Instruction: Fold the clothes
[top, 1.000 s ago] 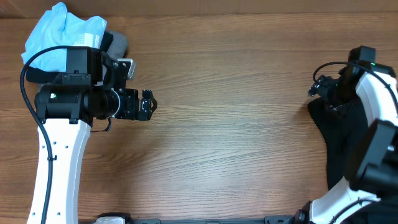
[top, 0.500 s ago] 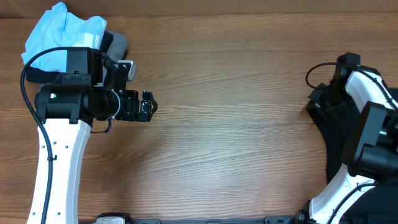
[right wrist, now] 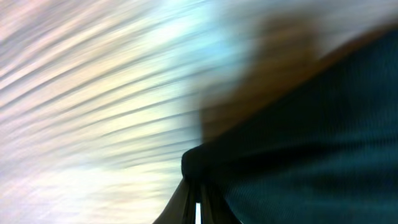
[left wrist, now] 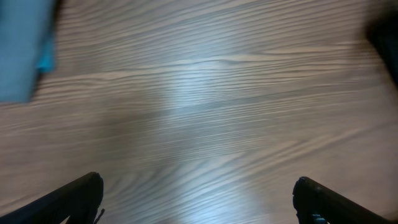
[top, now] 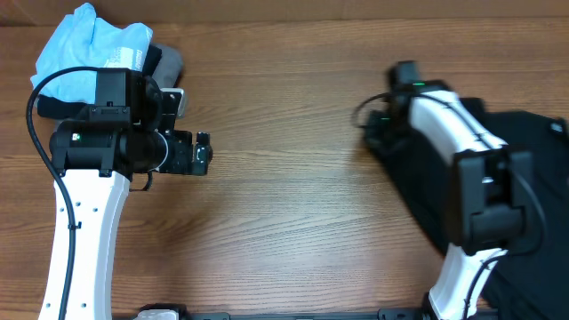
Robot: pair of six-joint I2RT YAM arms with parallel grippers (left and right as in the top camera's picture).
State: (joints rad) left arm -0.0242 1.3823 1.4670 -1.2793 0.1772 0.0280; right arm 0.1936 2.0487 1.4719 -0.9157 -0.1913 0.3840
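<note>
I see right gripper point(right wrist: 198, 199) pinching shirt point(top: 533, 142) at its edge; shirt lies at table point(top: 293, 222) right. Left gripper point(top: 206, 153) spread above the wood.

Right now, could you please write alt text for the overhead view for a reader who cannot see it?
The right gripper holds the edge of a black shirt lying on the right side of a wooden table. The left gripper hovers open near a light blue shirt and a grey garment.

Even overhead light, motion-blurred wrist views
</note>
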